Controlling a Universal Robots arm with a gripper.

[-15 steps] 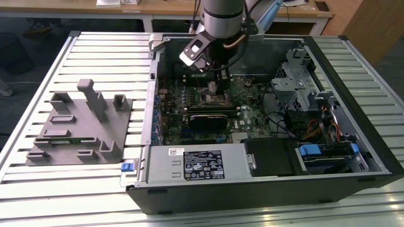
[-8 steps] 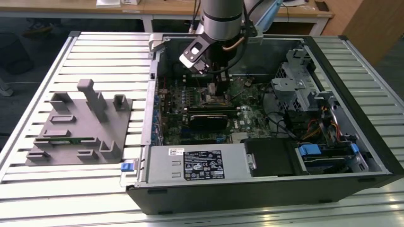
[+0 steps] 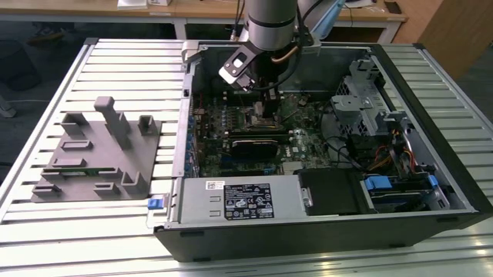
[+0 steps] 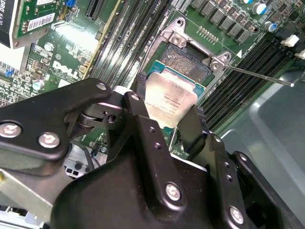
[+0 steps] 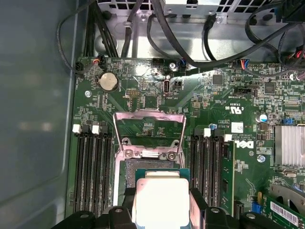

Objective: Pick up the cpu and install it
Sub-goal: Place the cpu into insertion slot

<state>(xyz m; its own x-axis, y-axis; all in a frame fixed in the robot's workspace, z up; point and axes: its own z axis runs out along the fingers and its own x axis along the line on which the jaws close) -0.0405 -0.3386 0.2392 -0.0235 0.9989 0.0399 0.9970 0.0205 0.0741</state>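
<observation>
At the exterior view's left a grey holder (image 3: 92, 161) lies on the slatted bench (image 3: 131, 69). To its right sits the open computer case (image 3: 324, 231), with the claw (image 3: 262, 107) hanging over its motherboard (image 3: 302, 141). In the second wrist view the claw is clenched on the cpu (image 4: 171, 95), silvery top up, partly over the open socket (image 4: 183, 59).

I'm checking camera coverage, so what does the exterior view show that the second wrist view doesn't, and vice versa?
Exterior view: the whole open computer case and the grey holder on the slatted table. Second wrist view: the cpu clamped in the gripper, over the open socket. Both: the gripper above the motherboard.
</observation>
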